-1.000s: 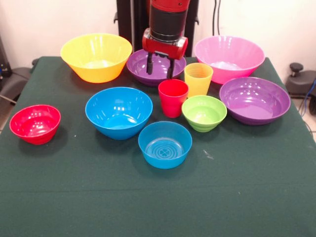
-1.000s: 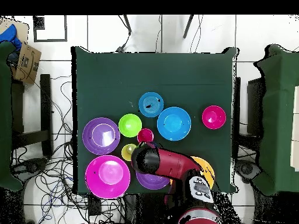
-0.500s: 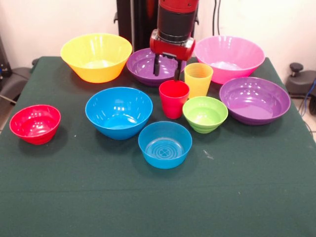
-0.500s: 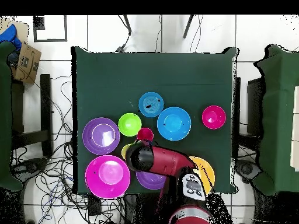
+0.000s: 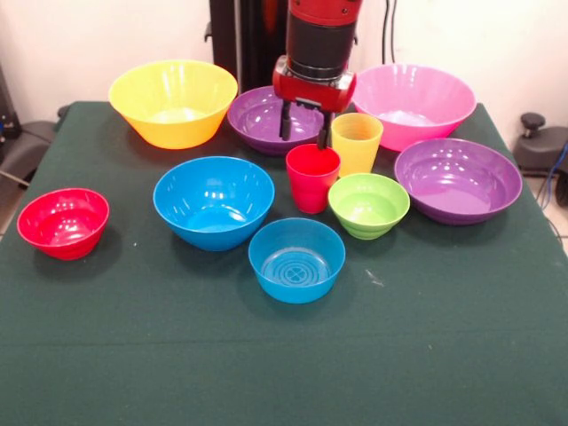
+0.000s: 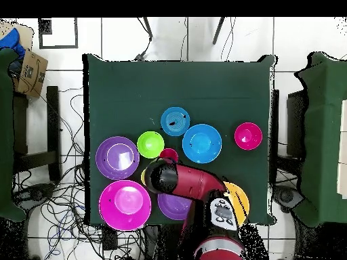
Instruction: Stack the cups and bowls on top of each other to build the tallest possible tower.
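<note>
My gripper (image 5: 304, 135) hangs open just behind and above the red cup (image 5: 311, 176), its fingers apart and empty. The yellow cup (image 5: 357, 142) stands right of it, close to one finger. In the overhead view the arm (image 6: 183, 181) partly covers both cups. All pieces stand separately on the table: large yellow bowl (image 5: 173, 101), large pink bowl (image 5: 411, 104), two purple bowls (image 5: 257, 117) (image 5: 458, 179), medium blue bowl (image 5: 214, 201), small blue bowl (image 5: 296, 259), lime green bowl (image 5: 368, 203), small red bowl (image 5: 63, 222). No tower stands.
The pieces sit on a dark green tablecloth (image 5: 426, 337). The robot's black pedestal (image 5: 244, 40) stands behind the table. In the overhead view chairs and cables lie around the table, and a cardboard box (image 6: 30, 73) sits at the left.
My gripper has moved slightly right, still just behind the red cup. No piece has moved.
</note>
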